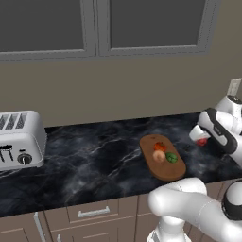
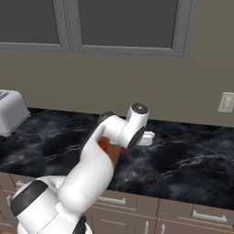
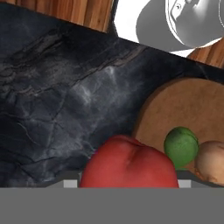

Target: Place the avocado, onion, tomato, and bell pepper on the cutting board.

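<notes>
Meanwhile, clamped on a red bell pepper (image 3: 127, 162) above the dark table (image 1: 94, 160): claw (image 1: 202, 140), right of the cutting board (image 1: 163, 170) bearing avocado (image 1: 171, 158), onion (image 1: 159, 156), tomato (image 1: 160, 147). Risk: crowded board, possible rolling off on release.

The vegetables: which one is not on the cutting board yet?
The red bell pepper. It sits between the jaws, off the cutting board, while the onion, avocado and tomato lie on it.

cutting board (image 2: 113, 153) mostly hidden behind the arm in the right base view, onion (image 3: 213, 162) cut off at the hand view's edge
</notes>
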Robot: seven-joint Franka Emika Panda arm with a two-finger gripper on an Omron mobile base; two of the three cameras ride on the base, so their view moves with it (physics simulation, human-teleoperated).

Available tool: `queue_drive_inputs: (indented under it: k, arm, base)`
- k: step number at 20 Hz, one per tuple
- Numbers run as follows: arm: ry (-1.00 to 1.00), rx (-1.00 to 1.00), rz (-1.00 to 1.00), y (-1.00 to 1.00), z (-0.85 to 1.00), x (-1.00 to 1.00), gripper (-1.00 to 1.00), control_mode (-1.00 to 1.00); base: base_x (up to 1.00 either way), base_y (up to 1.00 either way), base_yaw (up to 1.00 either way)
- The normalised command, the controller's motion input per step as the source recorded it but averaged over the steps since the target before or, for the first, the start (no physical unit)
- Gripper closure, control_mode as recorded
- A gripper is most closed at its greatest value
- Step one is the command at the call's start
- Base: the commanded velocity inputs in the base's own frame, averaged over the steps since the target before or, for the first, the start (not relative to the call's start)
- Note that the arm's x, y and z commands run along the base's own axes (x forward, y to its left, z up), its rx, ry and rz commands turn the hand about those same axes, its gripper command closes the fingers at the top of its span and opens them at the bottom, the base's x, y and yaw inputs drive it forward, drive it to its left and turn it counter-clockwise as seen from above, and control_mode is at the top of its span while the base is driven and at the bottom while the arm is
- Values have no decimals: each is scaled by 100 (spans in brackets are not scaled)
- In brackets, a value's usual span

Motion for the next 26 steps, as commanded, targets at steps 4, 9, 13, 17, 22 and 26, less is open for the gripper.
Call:
queue_drive_inputs:
  k: [4,9,13,17,22,26]
  arm:
    - [-6,0,21,14,1,36,100,-100]
    - [-8,0,25,10,0,34,100,-100]
    - [-2,0,29,0,0,9,100,-100]
    - [0,0,20,0,0,0,100,-100]
    - [0,0,13,0,0,4,100,-100]
    - [0,0,11,0,-11,0,100,-100]
  base:
    - [0,0,0]
    - [0,0,0]
    - [0,0,0]
    - [0,0,0]
    - [0,0,0]
    - [0,0,0]
